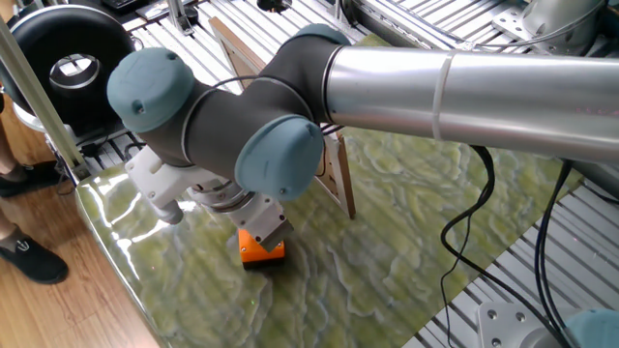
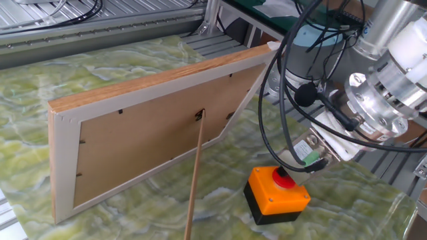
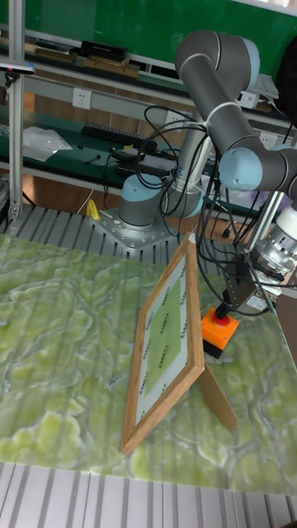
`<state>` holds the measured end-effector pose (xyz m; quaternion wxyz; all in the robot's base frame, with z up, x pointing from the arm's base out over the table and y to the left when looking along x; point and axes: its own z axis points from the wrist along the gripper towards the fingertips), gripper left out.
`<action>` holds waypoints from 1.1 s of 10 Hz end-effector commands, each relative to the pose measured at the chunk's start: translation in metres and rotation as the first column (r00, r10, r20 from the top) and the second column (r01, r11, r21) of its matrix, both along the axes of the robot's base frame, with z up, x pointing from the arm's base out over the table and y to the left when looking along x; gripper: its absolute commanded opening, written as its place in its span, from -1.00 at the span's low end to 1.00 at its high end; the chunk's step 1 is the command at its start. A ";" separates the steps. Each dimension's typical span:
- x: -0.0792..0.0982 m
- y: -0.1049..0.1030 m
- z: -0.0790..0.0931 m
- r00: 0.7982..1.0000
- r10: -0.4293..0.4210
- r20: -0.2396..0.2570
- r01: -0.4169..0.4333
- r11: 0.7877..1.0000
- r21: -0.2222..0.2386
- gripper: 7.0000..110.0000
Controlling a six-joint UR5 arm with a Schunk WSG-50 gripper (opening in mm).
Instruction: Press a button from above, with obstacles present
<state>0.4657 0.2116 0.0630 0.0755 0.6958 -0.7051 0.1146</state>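
Button: the button (image 2: 283,177), a red dome on a square orange box with a black underside, sat on the green marbled desk (image 2: 100,73) near one edge, just beside the foot of the obstacles.
Obstacles: the large upright board (image 2: 153,133) stood tilted on the desk, propped by a thin brown strip (image 2: 195,180) joined to its back at an angle (in the tall fixed view the strip's foot lay close beside the orange box).
Claw: the gripper (image 2: 303,159) hung right over the dome, its tip at or just above the red cap; the fingers were together.
Contact: whether the tip was touching the dome could not be made out.
Risk, off-centre push: a tip landing on the dome's slope could probably slide off or shove the box sideways.
Risk, obstacles: the wrist and its dangling cables (image 2: 283,87) passed near the board's upper corner; a snag there could likely topple the board.
Containers: none in view.
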 end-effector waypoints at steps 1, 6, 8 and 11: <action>-0.003 0.006 -0.002 1.000 -0.023 -0.004 0.023 0.999 0.024 -1.00; -0.023 0.024 0.037 0.997 -0.071 -0.042 0.074 0.995 0.071 -1.00; -0.023 0.038 0.038 0.994 -0.099 -0.041 0.103 0.986 0.130 -1.00; -0.020 0.047 0.058 0.979 -0.203 -0.009 0.202 0.965 0.166 -1.00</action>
